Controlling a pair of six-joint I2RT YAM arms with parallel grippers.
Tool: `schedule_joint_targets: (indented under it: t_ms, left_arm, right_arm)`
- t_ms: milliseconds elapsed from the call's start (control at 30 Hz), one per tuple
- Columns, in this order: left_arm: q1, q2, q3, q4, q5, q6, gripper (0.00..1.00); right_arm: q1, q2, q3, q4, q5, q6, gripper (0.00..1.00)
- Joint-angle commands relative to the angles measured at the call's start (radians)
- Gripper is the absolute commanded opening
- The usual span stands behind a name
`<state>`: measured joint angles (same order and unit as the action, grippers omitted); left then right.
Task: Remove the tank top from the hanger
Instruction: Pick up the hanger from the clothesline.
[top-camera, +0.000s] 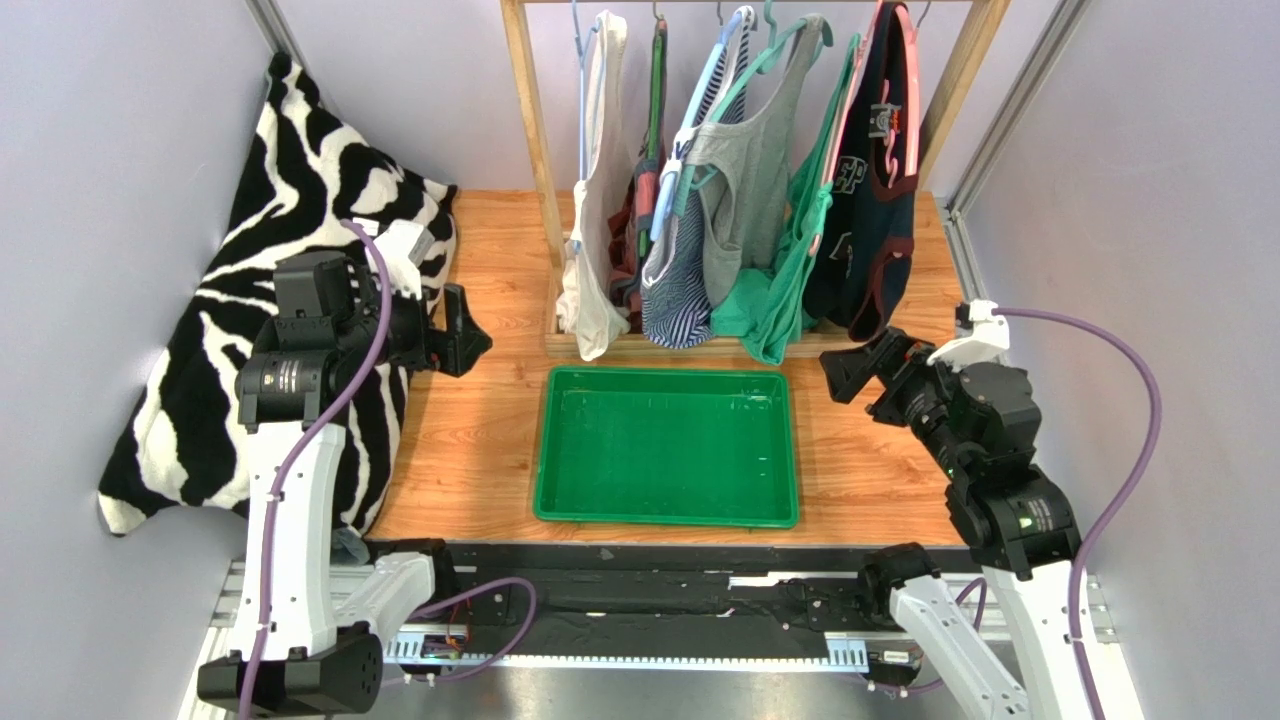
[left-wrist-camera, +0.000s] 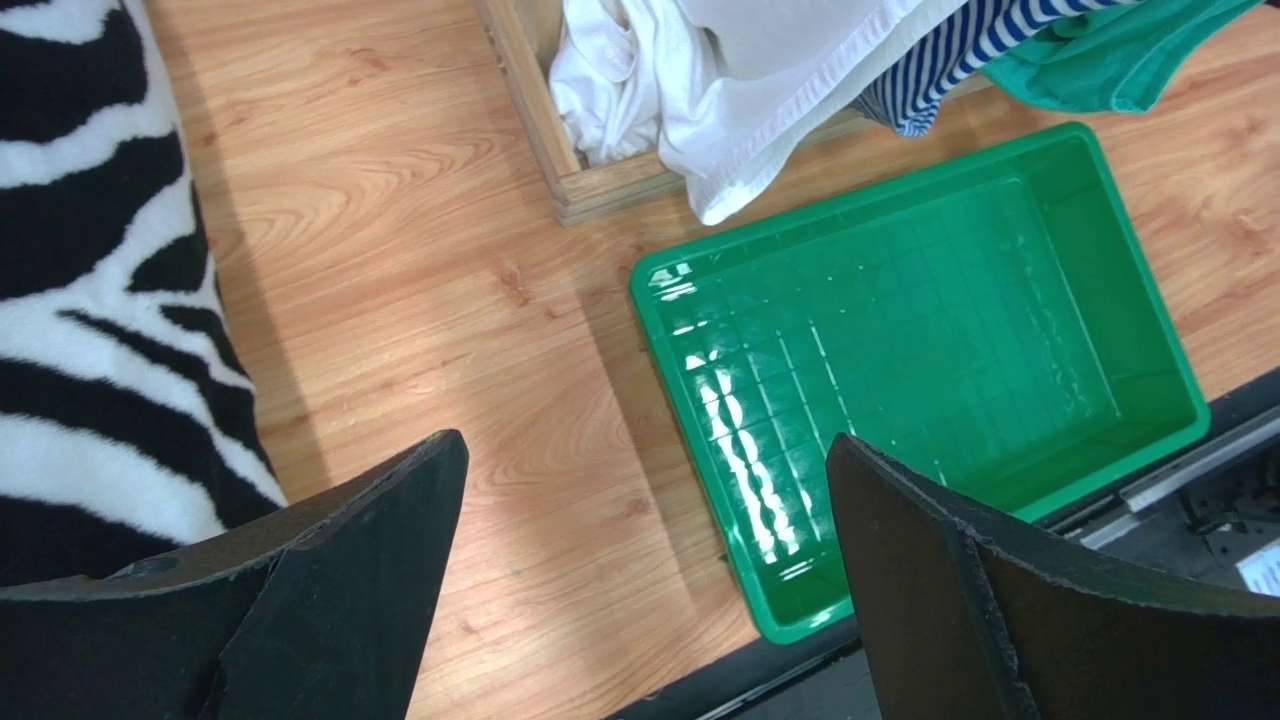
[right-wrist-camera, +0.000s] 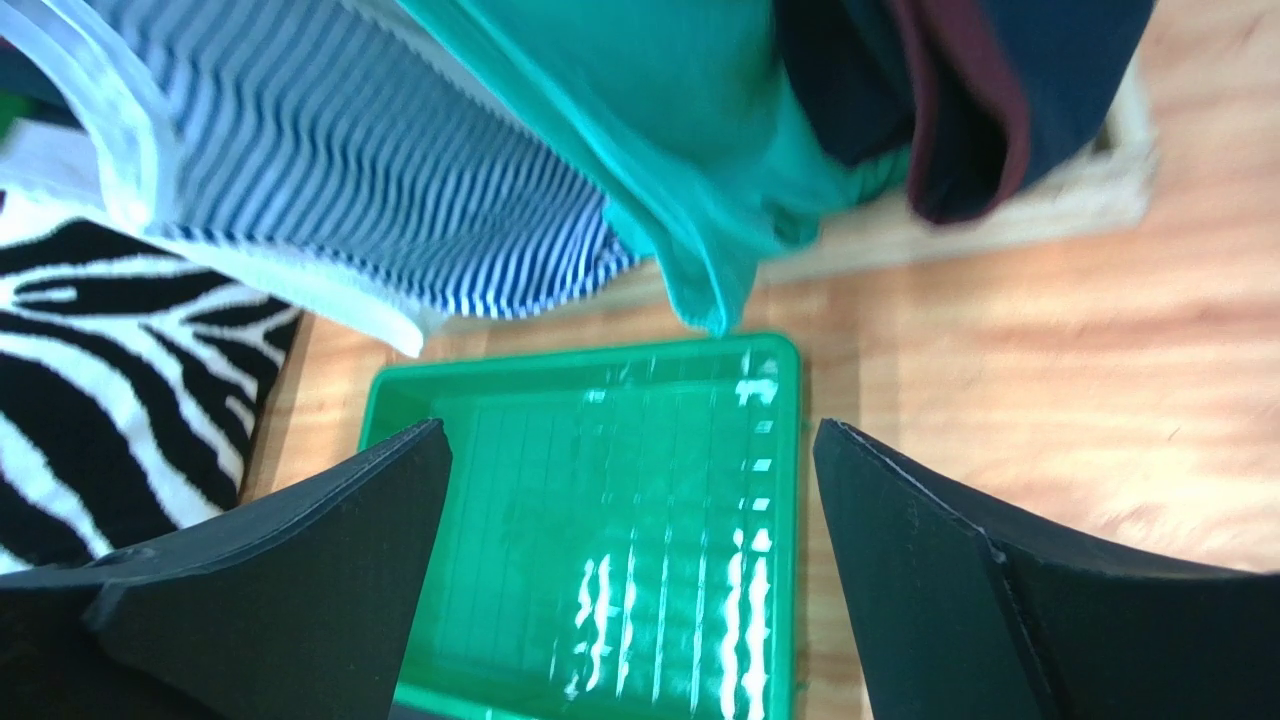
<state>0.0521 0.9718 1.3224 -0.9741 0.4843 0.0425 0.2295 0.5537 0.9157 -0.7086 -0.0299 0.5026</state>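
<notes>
Wooden table (top-camera: 481, 435), tank tops (top-camera: 744, 180) on rack (top-camera: 531, 120)

— How many clothes hang on the rack (top-camera: 534, 120)?
— Six, I believe: a white top (top-camera: 598, 180), a dark red top (top-camera: 631, 255), a striped top (top-camera: 684, 293), a grey tank top (top-camera: 747, 180), a green top (top-camera: 781, 293) and a navy top (top-camera: 872, 180). They overlap, so I am not fully sure.
— And on the desk (top-camera: 481, 435)?
— One green tray (top-camera: 666, 519) and one zebra cloth (top-camera: 323, 165).
— And claws?
— Two: the left claw (top-camera: 469, 333) and the right claw (top-camera: 845, 371).
</notes>
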Motion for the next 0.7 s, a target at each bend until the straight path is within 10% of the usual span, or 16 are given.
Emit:
schedule_joint_targets:
  t_ms: [0,667]
  left_arm:
    - [-0.005,0.018,0.058,0.064,0.085,-0.032,0.99]
    - [-0.343,0.698,1.04,0.219,-0.191,-0.162,0.99]
  right_arm:
    - [0.04,0.003,0.097,0.035,0.114,-0.09,0.96]
    - [0.203,0.17,0.256,0.081,0.34,-0.222,0.9]
